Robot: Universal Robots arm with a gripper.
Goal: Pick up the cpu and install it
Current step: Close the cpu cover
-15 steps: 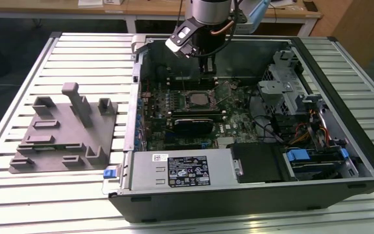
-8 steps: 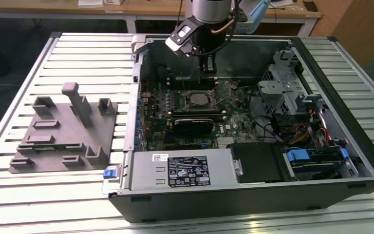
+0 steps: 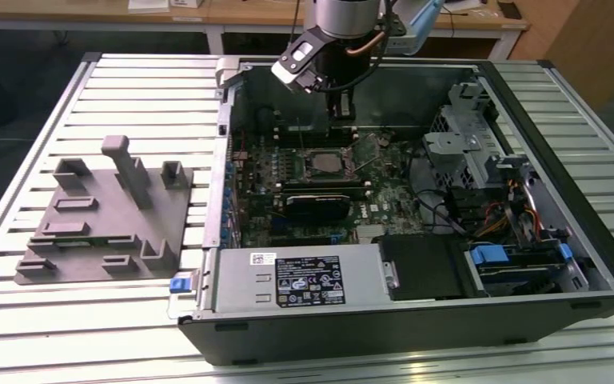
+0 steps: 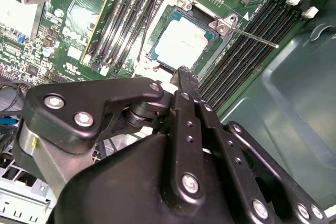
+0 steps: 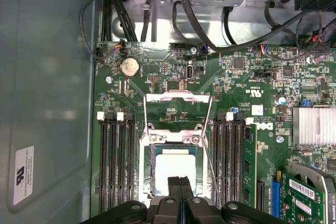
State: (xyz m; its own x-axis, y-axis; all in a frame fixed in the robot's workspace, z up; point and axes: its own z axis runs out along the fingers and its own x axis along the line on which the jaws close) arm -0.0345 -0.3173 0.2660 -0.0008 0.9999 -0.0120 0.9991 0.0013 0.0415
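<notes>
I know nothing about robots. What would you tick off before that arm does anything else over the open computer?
1. cpu lying inside the motherboard socket: ok.
2. cpu seated fully flat: cannot tell.
3. Socket's metal load plate closed over the chip: not ok, it is folded open.
4. Locking lever latched down: not ok, it sticks out free.
5. Gripper empty: ok, shut and holding nothing.
6. Gripper apart from the board: ok, in the exterior view it hangs above the open computer case.
</notes>
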